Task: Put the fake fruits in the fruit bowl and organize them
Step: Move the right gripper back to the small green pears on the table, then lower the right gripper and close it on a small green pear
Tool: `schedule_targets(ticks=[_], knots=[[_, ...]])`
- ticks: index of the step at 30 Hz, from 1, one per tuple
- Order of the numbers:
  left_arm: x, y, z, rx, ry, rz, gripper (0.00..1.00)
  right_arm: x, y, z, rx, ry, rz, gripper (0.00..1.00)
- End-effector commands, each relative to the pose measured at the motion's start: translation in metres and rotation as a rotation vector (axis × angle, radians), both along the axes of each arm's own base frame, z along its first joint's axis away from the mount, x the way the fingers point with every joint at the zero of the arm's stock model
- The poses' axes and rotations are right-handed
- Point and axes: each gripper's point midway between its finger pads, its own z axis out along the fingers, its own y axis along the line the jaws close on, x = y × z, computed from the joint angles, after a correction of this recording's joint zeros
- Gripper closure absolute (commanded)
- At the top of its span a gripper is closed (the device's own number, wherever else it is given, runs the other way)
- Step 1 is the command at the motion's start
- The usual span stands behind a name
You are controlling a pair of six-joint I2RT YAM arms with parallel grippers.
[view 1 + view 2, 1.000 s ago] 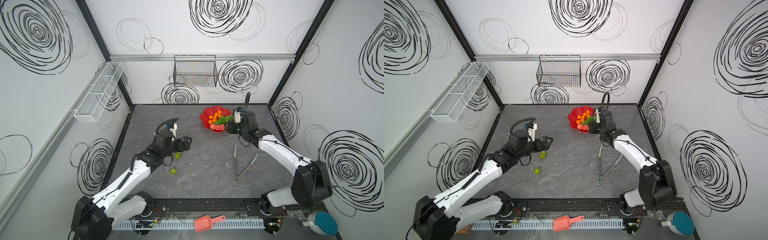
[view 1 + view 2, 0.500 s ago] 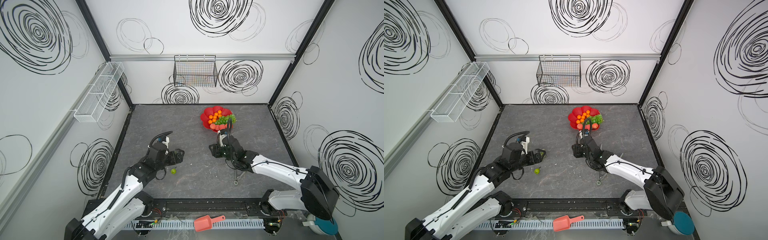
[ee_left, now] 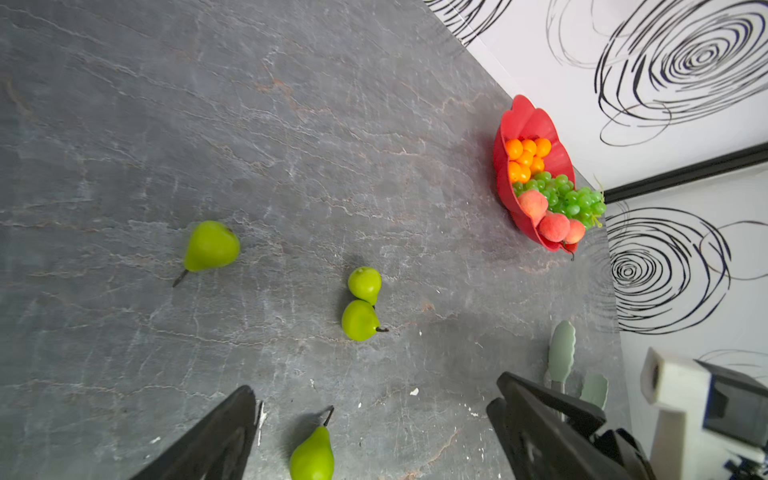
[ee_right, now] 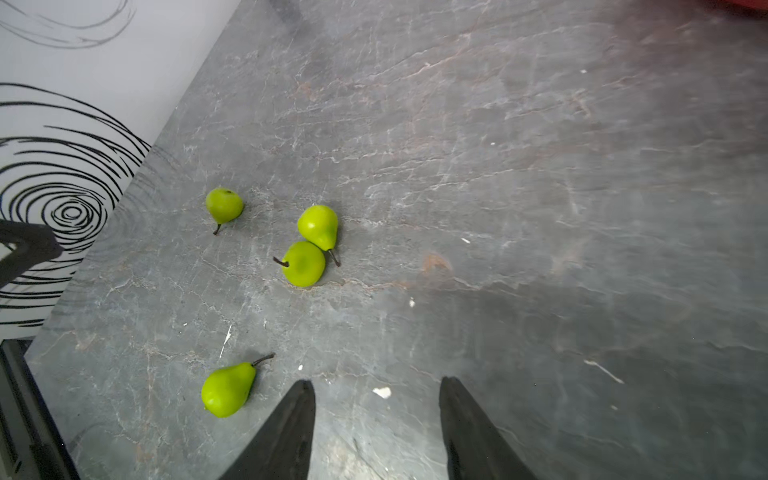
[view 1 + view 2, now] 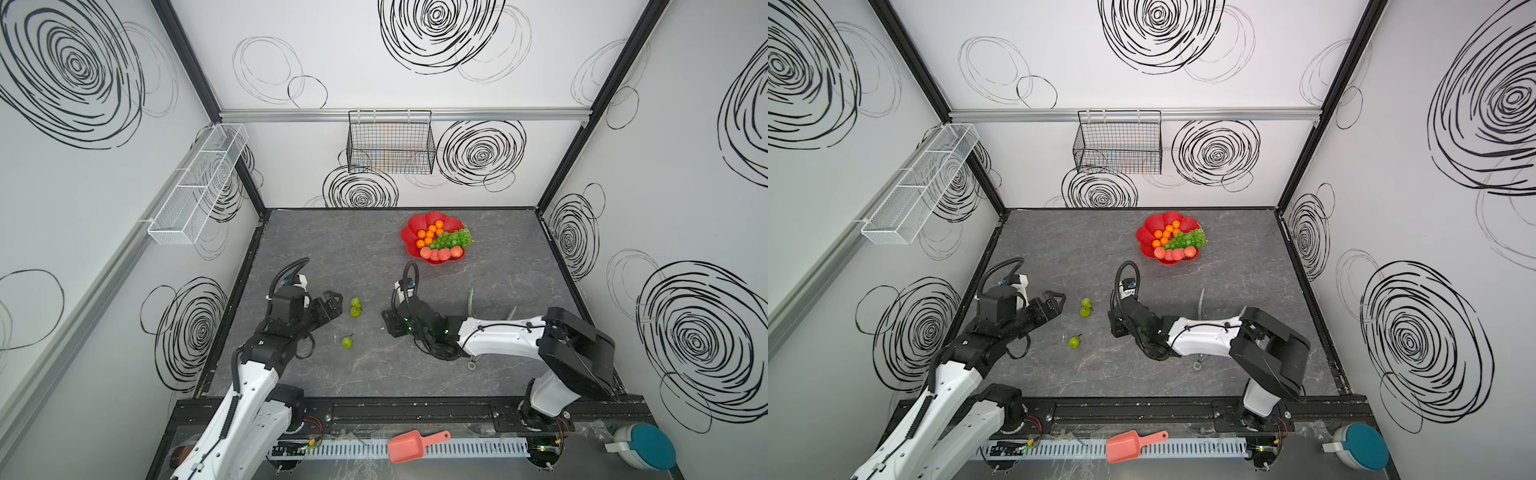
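Left wrist view: on the grey worktop (image 3: 291,124), the red fruit bowl (image 3: 536,124), holding oranges (image 3: 525,158), grapes (image 3: 569,199) and peaches (image 3: 552,226), stands well beyond the left pincer (image 3: 376,384), whose jaws gape wide and empty. The right pincer (image 4: 377,380) is half spread, also empty. Four green pears (image 4: 303,264) lie loose ahead of it, two touching, between both pincers.

The left arm (image 5: 254,374) and right arm (image 5: 498,337) wear glossy white shells between matte black joints. A ribbed black hose (image 5: 291,265) arches over each wrist beside a small white camera block (image 5: 300,280). The left hand (image 3: 376,384) and right hand (image 4: 376,380) end in black tapered fingers.
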Motion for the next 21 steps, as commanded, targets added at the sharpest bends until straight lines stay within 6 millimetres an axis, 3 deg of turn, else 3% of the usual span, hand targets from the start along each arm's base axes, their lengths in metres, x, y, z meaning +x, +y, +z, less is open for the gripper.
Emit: schedule_targets(ticks=[1, 8, 21], knots=[[0.0, 0.007, 0.005, -0.013, -0.003, 0.007, 0.04, 0.0, 0.027, 0.008, 0.027, -0.016, 0.033, 0.48], [-0.001, 0.023, 0.005, -0.005, 0.016, 0.073, 0.04, -0.001, 0.063, -0.016, -0.016, 0.059, 0.112, 0.5], [0.005, 0.024, 0.005, -0.012, 0.007, 0.063, 0.04, 0.028, 0.083, -0.029, -0.082, 0.101, 0.121, 0.49]])
